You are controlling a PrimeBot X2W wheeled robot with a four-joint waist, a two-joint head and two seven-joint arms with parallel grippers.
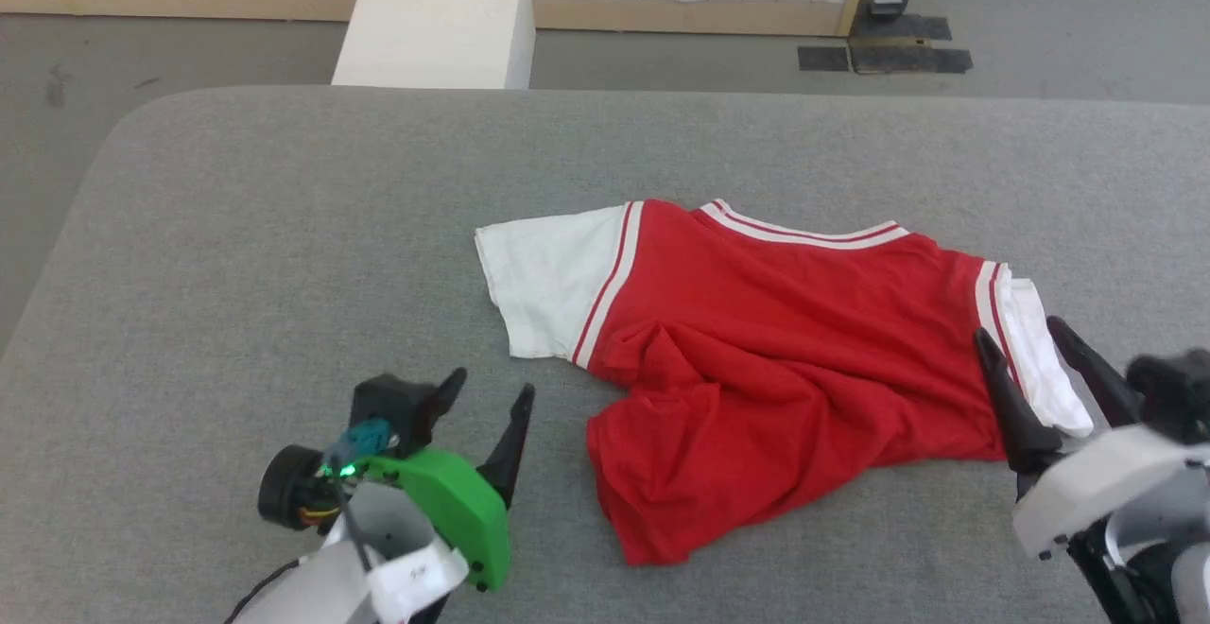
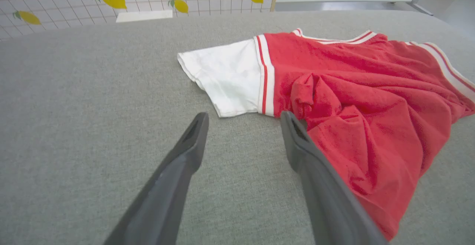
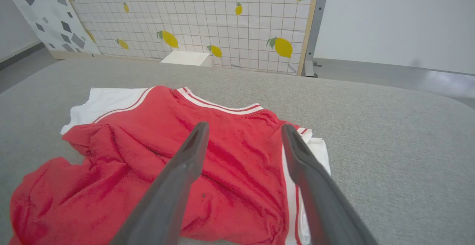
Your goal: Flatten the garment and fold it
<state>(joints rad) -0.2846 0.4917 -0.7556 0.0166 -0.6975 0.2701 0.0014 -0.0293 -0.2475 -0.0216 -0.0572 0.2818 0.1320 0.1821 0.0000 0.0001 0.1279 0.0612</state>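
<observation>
I see one grey desk (image 1: 236, 255). One red garment (image 1: 775, 359) lies rumpled on it, right of centre, with two white sleeves (image 1: 548, 288). My two tools: left tool (image 1: 493, 383) released, empty, over bare desk beside garment; right tool (image 1: 1020, 329) released, empty, at right sleeve.

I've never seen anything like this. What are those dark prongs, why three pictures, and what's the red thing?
This is a two-armed robot. One picture comes from a camera on its head; the others from a camera on each wrist, looking along that arm's two long dark fingers. The left fingers and right fingers are spread open, holding nothing. On the grey fabric-covered table lies a crumpled red jersey-style T-shirt with white sleeves, to be flattened and folded. The left fingers are beside it over bare table; the right ones are at the sleeve on that side.
</observation>
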